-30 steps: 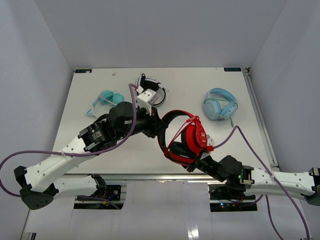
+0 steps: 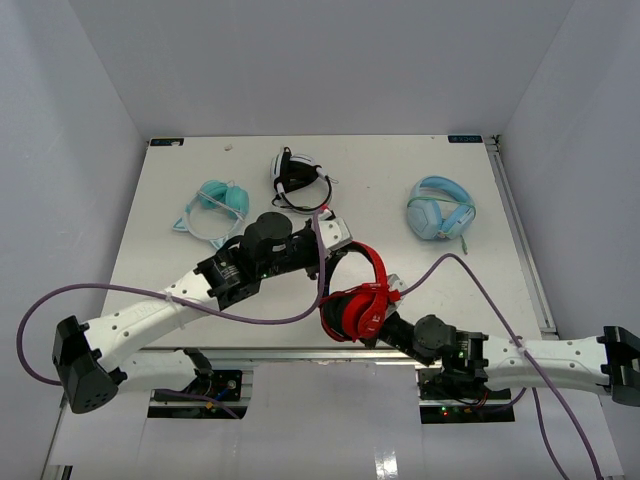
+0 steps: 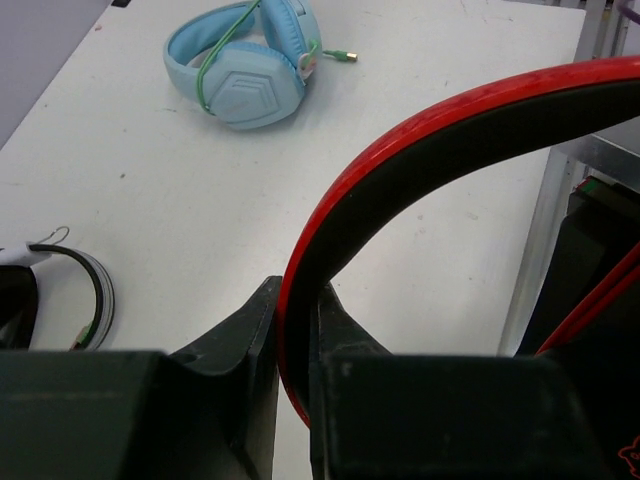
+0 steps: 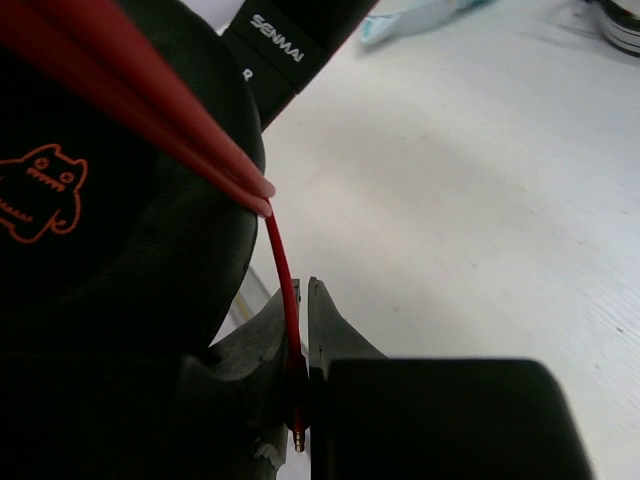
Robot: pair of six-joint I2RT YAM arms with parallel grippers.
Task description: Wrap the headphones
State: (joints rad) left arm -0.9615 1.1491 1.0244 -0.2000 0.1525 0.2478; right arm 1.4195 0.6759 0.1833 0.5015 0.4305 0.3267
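now | headphones (image 3: 430,125) band in left claw (image 3: 297,312) | cable (image 4: 281,250) in right claw (image 4: 298,300)

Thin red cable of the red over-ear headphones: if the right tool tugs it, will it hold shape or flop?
Probably floppy: the thin red cable looks straight only where stretched from the black ear cup to the right tool. Likely smooth enough to slip, though the plug past the grip may catch.

Four headphones (image 2: 355,310), two arms (image 2: 150,318)
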